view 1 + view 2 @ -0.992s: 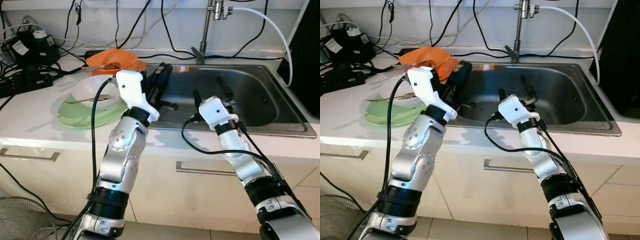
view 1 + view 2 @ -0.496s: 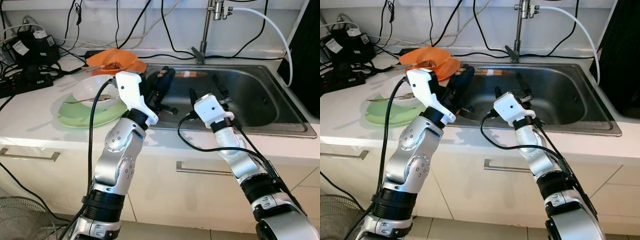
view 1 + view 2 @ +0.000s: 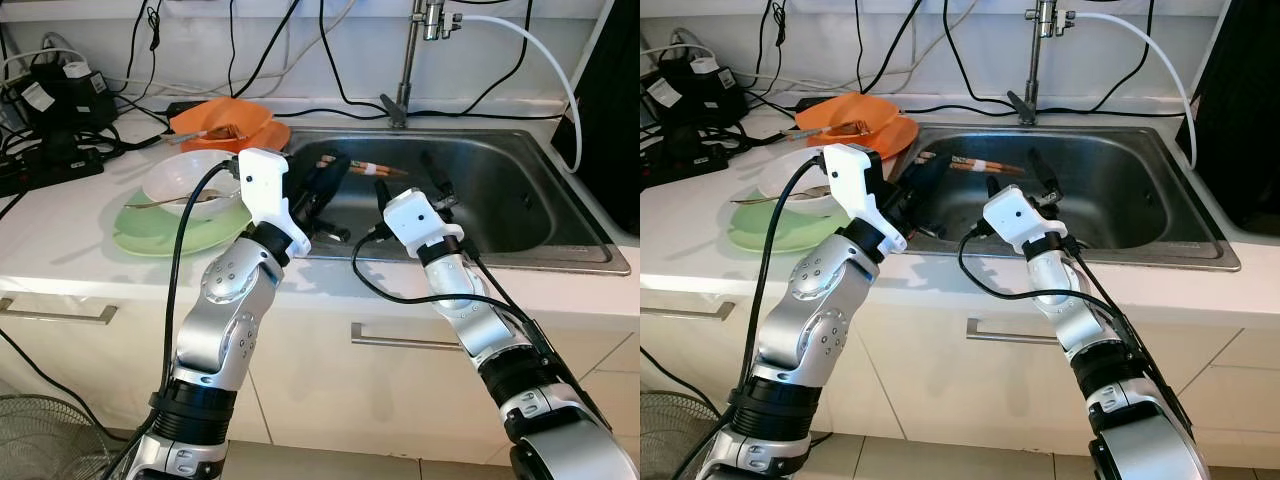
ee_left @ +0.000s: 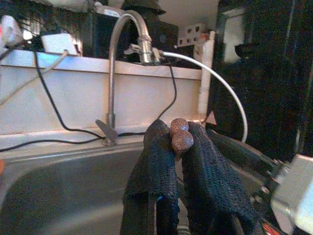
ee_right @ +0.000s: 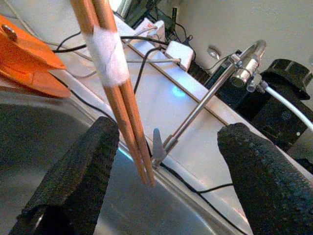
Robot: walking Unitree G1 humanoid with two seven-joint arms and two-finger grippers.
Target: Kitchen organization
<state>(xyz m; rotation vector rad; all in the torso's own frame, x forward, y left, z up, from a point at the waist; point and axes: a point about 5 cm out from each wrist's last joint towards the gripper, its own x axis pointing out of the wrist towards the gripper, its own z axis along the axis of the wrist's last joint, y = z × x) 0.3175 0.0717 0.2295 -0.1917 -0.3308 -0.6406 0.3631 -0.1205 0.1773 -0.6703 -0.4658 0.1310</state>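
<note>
Two chopsticks over sink basin

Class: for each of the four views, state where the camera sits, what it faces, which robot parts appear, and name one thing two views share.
Left eye view: head, looking down at the stainless steel sink; both silver arms.
Right eye view: same scene, slightly shifted.
Left wrist view: along the left tool, shut on the brown taped chopsticks, facing the curved metal tap.
Right wrist view: between the open right tool fingers, facing tap and chopsticks.
Shared: both wrist views show the tap.

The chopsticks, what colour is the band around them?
White, on the brown chopsticks; clearest in the right wrist view.
</note>
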